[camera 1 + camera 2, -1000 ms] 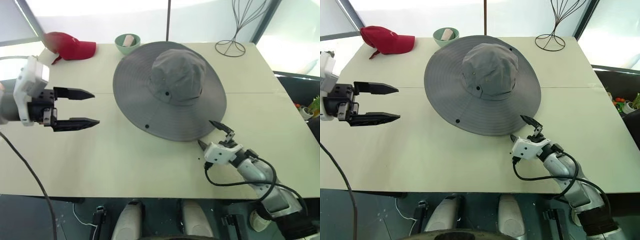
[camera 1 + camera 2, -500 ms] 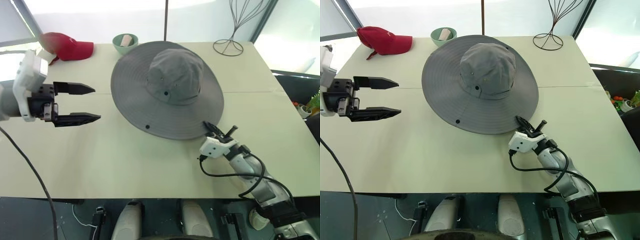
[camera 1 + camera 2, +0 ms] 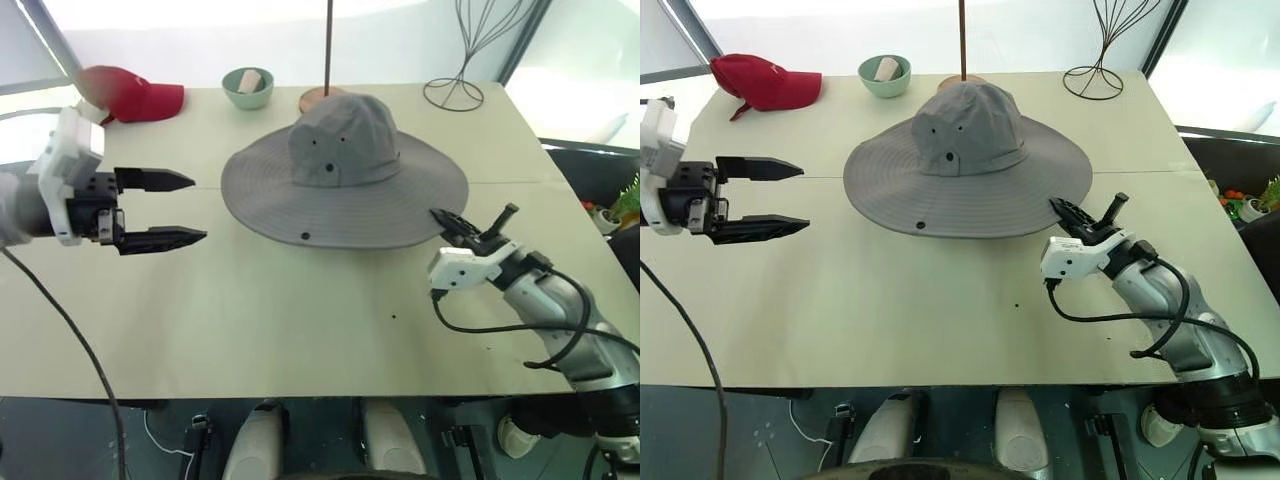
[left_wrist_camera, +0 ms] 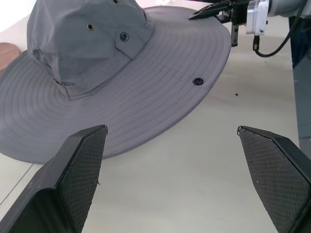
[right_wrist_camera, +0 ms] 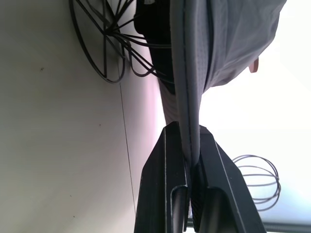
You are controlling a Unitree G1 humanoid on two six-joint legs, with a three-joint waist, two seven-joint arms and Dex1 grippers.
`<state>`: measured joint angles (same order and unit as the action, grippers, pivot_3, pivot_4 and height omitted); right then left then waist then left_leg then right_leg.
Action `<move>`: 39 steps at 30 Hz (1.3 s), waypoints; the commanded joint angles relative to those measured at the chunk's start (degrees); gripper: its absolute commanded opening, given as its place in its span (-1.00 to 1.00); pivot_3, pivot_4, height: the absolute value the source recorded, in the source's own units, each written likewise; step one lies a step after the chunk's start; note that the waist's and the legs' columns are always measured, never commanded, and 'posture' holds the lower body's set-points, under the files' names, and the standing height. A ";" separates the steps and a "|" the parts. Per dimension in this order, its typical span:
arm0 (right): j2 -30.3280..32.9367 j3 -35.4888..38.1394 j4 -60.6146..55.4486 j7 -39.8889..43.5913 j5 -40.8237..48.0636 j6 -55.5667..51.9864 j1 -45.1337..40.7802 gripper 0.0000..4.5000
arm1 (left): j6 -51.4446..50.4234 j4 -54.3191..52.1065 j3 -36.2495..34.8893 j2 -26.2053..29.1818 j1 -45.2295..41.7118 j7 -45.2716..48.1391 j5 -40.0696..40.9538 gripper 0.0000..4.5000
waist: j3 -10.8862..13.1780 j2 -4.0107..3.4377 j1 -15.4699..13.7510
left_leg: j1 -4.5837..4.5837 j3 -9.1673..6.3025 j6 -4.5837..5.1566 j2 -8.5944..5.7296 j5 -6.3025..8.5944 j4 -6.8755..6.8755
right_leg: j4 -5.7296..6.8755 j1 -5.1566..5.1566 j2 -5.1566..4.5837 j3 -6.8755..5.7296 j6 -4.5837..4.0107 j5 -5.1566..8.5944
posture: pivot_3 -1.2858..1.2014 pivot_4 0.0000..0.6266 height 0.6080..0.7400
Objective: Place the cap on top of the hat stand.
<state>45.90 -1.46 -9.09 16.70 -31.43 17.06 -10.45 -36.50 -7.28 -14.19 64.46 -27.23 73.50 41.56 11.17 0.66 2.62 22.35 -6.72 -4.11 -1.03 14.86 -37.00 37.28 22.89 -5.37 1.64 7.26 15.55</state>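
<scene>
Beige table (image 3: 300, 320) beneath bright, perhaps curtained backdrop.

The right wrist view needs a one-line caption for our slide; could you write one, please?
Right gripper shut on the cap brim, lifting it to reveal the hat stand beneath.

Head pair: high, facing forward and down over the table (image 3: 300, 320), sharing nearly everything. Left wrist: low, near, facing the cap (image 4: 121, 87). Right wrist: pressed close against its brim, the hat stand (image 5: 114, 43) beneath.
</scene>
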 commanded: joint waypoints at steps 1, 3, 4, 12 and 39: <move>-0.36 -0.41 -0.52 0.28 -0.20 0.81 -1.52 -0.99 | 1.49 -0.09 -0.33 -0.22 -1.47 0.08 -0.87 1.00 | 0.00 0.00 0.00 | 0.00 0.00 0.00 0.00 0.00 0.00 | 0.00 0.00 0.00 0.00 0.00 0.00 | 0.03 -0.52 1.00; -0.64 -1.40 0.46 -0.62 -2.03 1.40 -1.15 -0.99 | 1.44 -0.13 -0.27 -0.47 -1.86 0.00 -1.04 1.00 | 0.00 0.00 -0.01 | 0.00 0.00 0.00 0.00 0.00 0.00 | 0.01 0.00 0.00 0.00 0.00 0.00 | 0.03 -0.52 1.00; -0.51 -1.86 0.77 -1.29 -3.40 1.94 -0.93 -0.99 | 1.54 -0.11 -0.25 -0.55 -1.98 0.05 -1.24 1.00 | 0.00 0.00 0.02 | 0.00 0.00 0.00 0.00 0.00 0.00 | 0.00 0.00 0.00 0.00 0.00 0.00 | 0.03 -0.52 1.00; 0.06 -1.47 2.72 -4.02 -6.10 2.99 -0.90 -0.99 | 2.02 0.28 -0.17 -0.89 -2.34 0.08 -2.18 1.00 | 0.00 0.00 -0.01 | 0.00 0.00 0.00 0.00 0.00 0.00 | 0.01 0.02 0.00 0.00 0.00 0.00 | 0.03 -0.52 1.00; 1.47 0.40 -2.31 -5.30 -7.09 5.85 3.43 0.98 | 3.00 3.95 3.37 -3.35 -6.85 1.04 -5.16 1.00 | 0.00 0.00 -0.03 | 0.02 0.00 0.00 0.00 0.00 0.00 | 0.01 0.02 0.00 0.01 0.00 0.00 | 0.03 -0.52 1.00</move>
<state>47.68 -2.44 -8.85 11.55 -39.64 22.84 -6.16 -34.40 -3.28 -10.22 60.87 -32.75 74.17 36.65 11.17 0.67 2.58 22.37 -6.73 -4.12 -1.04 14.86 -37.00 37.28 22.91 -5.36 1.65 7.26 15.54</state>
